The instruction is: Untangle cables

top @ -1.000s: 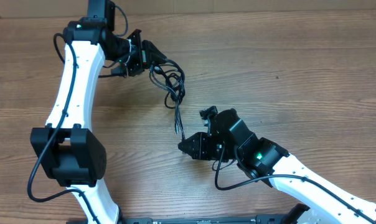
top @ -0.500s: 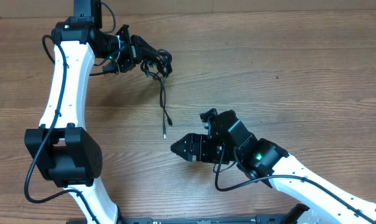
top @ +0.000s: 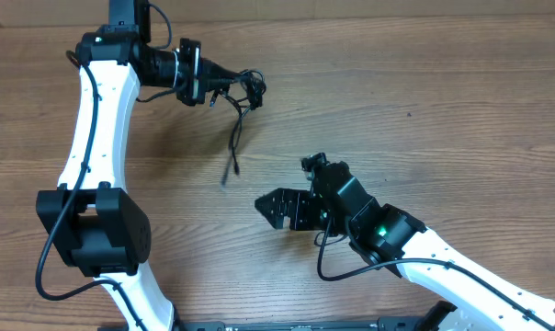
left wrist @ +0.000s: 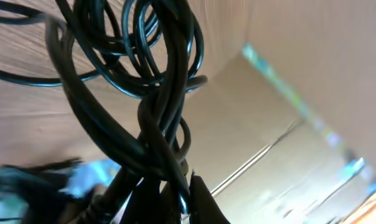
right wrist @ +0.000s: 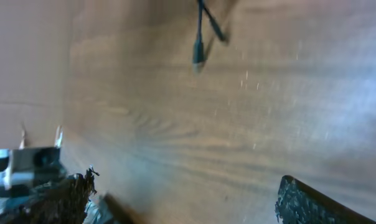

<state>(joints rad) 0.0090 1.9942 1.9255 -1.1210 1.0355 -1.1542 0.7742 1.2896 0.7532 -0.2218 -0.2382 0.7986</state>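
The cables (top: 244, 88) are a bunch of thin black cords that hang at the back left, with my left gripper (top: 215, 81) shut on them. Two loose cords trail down from the bunch to small plugs (top: 232, 168) just above the table. In the left wrist view the cables (left wrist: 152, 93) show as twisted loops running into the left gripper (left wrist: 175, 202). My right gripper (top: 265, 208) stands open near the middle of the table, apart from the plugs. The right wrist view has the plugs (right wrist: 198, 57) far ahead of the right gripper (right wrist: 185, 196), whose fingers (right wrist: 300, 200) hold nothing.
The bare wooden table (top: 443, 101) stretches to the right and back. The white left arm (top: 98, 138) runs down the left side. The white right arm (top: 443, 262) comes in from the lower right corner.
My right gripper has opened and no longer holds the cord's end. The left gripper has drawn the bunch up. The loose ends have swung left, away from the right gripper.
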